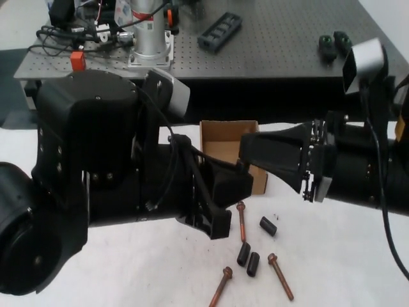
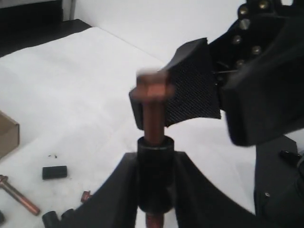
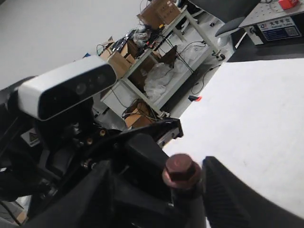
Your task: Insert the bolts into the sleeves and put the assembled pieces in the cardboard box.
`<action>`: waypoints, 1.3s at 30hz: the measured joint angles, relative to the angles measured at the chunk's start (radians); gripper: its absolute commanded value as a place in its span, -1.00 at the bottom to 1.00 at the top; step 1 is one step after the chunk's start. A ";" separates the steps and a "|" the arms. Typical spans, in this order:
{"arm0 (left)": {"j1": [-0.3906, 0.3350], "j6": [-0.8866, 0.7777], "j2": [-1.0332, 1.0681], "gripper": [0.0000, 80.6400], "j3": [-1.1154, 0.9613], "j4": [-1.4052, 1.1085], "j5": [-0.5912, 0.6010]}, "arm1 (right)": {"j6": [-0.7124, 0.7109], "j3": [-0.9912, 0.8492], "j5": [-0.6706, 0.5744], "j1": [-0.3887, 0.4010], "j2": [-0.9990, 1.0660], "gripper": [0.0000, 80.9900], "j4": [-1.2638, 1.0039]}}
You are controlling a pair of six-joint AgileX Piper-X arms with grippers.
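Closest to the lens, the bulky left arm (image 1: 83, 166) blocks the near left part of the white-covered counter (image 1: 345, 256). Beside it on the cloth lie three loose bolts (image 1: 280, 276) and four short black loose sleeves (image 1: 243, 254), scattered near one another.

Further in, the left pincer (image 2: 155, 166) is clamped on a black sleeve (image 2: 154, 190) held upright. A copper bolt (image 2: 153, 118) runs through it, head above and tip showing below. The right pincer (image 1: 246, 152) meets it from the opposite side. Its fingers stand apart on either side of the bolt head and do not press on it; one padded finger (image 2: 192, 90) sits just behind the head.

In the high view the two pincers hide the assembled piece and cover the front and right wall of the cardboard box (image 1: 217, 134), which stands open-topped just behind them.

Beyond the counter, a perforated metal board (image 1: 275, 51) carries a black tray (image 1: 220, 29), a silver post (image 1: 149, 32), an orange block (image 1: 77, 61) and a tangle of cables (image 1: 64, 35).
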 measured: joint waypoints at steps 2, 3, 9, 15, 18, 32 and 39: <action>0.000 0.003 0.002 -0.98 0.000 -0.015 -0.052 | 0.000 0.000 -0.008 -0.025 -0.003 -0.03 0.005; 0.000 0.003 0.003 -0.98 0.000 -0.017 -0.057 | 0.000 0.000 -0.009 -0.044 -0.009 -0.03 0.014; 0.051 -0.143 0.178 -0.98 -0.123 -0.088 -0.212 | -0.054 0.000 -0.008 -0.226 -0.120 -0.03 0.203; 0.096 -0.195 0.552 -0.98 -0.443 0.037 -0.280 | -0.328 0.000 0.263 -0.377 -0.209 -0.04 0.801; 0.099 -0.196 0.752 -0.98 -0.690 0.182 -0.290 | -0.389 0.006 0.389 -0.379 -0.209 -0.04 0.938; 0.099 -0.194 1.207 -0.60 -1.310 0.568 -0.292 | -0.407 0.011 0.468 -0.379 -0.209 -0.04 1.014; 0.099 -0.220 1.266 -0.34 -1.360 0.633 -0.278 | -0.431 0.011 0.470 -0.379 -0.187 -0.04 1.002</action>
